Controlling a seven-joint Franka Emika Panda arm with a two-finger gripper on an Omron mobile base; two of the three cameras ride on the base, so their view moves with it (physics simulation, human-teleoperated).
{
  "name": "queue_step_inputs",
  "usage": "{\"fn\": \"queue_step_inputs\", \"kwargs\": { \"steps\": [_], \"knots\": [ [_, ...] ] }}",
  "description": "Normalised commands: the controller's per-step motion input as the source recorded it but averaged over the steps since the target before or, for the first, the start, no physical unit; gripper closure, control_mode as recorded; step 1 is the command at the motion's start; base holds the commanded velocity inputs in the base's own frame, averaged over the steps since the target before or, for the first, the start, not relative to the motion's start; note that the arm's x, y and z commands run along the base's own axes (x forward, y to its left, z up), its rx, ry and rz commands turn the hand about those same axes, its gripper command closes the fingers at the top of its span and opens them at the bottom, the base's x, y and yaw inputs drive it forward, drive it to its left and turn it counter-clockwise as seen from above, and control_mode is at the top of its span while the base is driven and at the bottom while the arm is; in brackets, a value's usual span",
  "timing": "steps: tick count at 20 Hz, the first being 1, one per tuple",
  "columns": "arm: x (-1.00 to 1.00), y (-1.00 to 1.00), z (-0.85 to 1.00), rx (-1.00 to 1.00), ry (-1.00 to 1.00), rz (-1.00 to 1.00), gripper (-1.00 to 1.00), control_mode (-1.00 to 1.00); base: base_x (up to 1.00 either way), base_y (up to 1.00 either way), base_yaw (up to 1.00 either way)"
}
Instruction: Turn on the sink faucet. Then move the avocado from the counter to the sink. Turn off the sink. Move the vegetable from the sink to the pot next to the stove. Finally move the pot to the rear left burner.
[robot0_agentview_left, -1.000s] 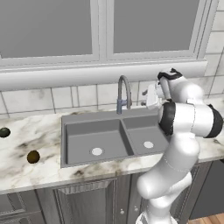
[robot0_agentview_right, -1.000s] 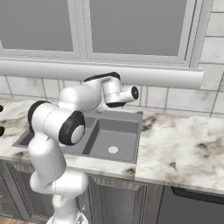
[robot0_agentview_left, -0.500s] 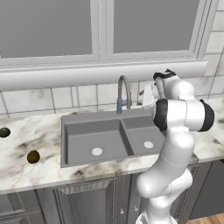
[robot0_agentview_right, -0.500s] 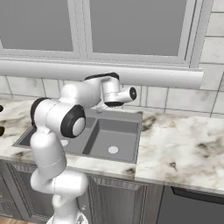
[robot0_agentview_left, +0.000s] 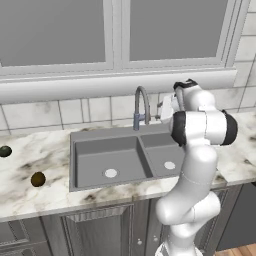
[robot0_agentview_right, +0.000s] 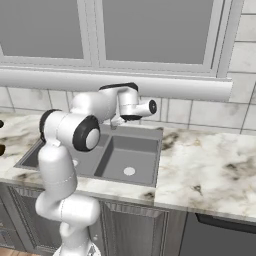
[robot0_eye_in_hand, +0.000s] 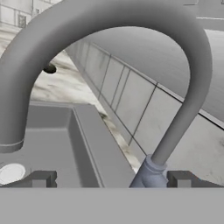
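**A:** Where do I have the claw (robot0_eye_in_hand: 111, 178)?

**B:** In my hand view its two dark fingertips (robot0_eye_in_hand: 43, 178) stand spread, one at either side of the base of the sink faucet (robot0_eye_in_hand: 131, 52), with nothing pinched between them. I read the faucet's stem as lying in the gap, closer to the right-hand tip; I cannot tell whether either tip touches it.

**A:** And from the base cameras?

**B:** In the left base view the claw (robot0_agentview_left: 165, 109) sits at the back of the surface (robot0_agentview_left: 40, 157), just beside the sink faucet (robot0_agentview_left: 142, 106) on its right, with my arm's wrist bent over the rear rim of the sink (robot0_agentview_left: 90, 165). In the right base view the hand slants down, pointing left toward the wall side of the sink (robot0_agentview_right: 142, 145); the tips themselves are hidden behind the arm there.

**A:** What lies beyond the faucet?

**B:** The arched spout curves over the left basin, and a pale round drain (robot0_eye_in_hand: 11, 172) shows below its mouth. I see no water at the spout in any view.

**A:** The task's vegetable?

**B:** The avocado (robot0_agentview_left: 38, 179) rests on the surface left of the sink, near the front edge and well apart from my claw. A darker ball (robot0_agentview_left: 5, 151) lies farther back and left of it, also on the marble. Both basins hold nothing but their drains.
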Motion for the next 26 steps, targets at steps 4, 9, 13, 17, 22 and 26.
{"fn": "queue_step_inputs", "kwargs": {
  "steps": [4, 9, 13, 17, 22, 26],
  "knots": [
    [0.23, 0.00, -0.05, 0.02, 0.00, 0.00, -1.00, -1.00, 0.00, 0.00, 0.00],
    [0.20, 0.00, -0.07, 0.01, 0.00, 0.00, -1.00, -1.00, 0.00, 0.00, 0.00],
    [0.18, 0.00, -0.10, 0.01, 0.00, 0.00, -1.00, -1.00, 0.00, 0.00, 0.00],
    [0.17, 0.00, -0.15, 0.00, 0.00, 0.00, -1.00, -1.00, 0.00, 0.00, 0.00],
    [0.20, 0.00, -0.14, 0.00, 0.00, 0.00, -1.00, -1.00, 0.00, 0.00, 0.00],
    [0.22, 0.00, -0.12, 0.01, 0.00, 0.00, -1.00, -1.00, 0.00, 0.00, 0.00]
  ]
}}
